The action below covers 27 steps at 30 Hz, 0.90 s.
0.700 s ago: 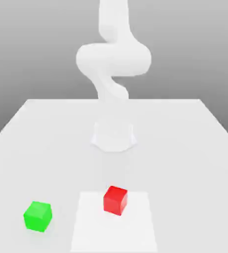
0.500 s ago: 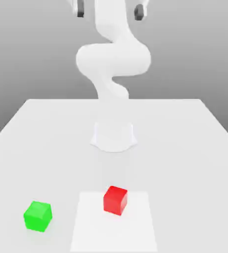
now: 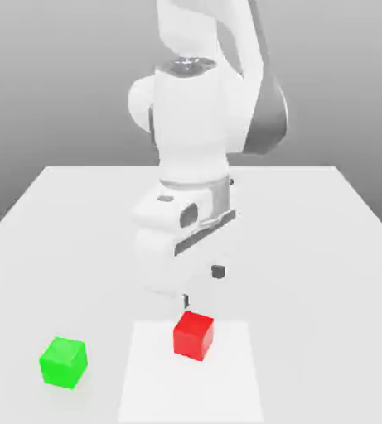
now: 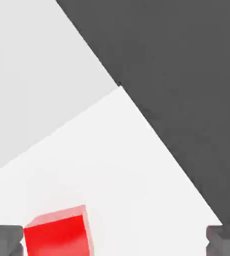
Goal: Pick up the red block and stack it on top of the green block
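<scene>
Gripper [image 3: 202, 286]: 2 fingers spread, above the red block [image 3: 193, 335]. Green block [image 3: 64, 363]: on table [image 3: 310, 273], apart.

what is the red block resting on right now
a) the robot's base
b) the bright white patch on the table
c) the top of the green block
b: the red block sits on the bright white patch, with the green block off toward the exterior view's left.
</scene>
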Motion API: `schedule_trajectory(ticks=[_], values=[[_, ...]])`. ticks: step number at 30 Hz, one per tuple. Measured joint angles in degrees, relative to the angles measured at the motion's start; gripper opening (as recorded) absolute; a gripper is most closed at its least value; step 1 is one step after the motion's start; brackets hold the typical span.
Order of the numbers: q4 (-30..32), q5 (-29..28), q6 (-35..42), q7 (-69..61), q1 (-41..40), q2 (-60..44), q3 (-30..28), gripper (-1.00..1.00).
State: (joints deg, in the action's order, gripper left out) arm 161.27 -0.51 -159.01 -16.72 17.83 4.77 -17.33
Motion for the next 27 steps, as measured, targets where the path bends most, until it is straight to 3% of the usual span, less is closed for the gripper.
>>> schedule_trajectory(ticks=[4,9,13,14,21,27], values=[[1.02,0.77,-4.05,-4.34,0.28,-5.07,0.1,0.0],[0.05,7.84,-9.13,-9.78,-0.88,-11.38,3.02,0.0],[-0.59,13.48,-13.43,-13.79,-5.15,-16.66,8.7,0.0],[-0.68,14.31,-14.2,-14.36,-5.97,-17.59,9.75,-1.0],[-0.69,14.29,-14.09,-14.35,-6.08,-17.6,9.84,-1.0],[0.19,5.85,-8.38,-8.36,-3.02,-10.49,4.64,-1.0]])
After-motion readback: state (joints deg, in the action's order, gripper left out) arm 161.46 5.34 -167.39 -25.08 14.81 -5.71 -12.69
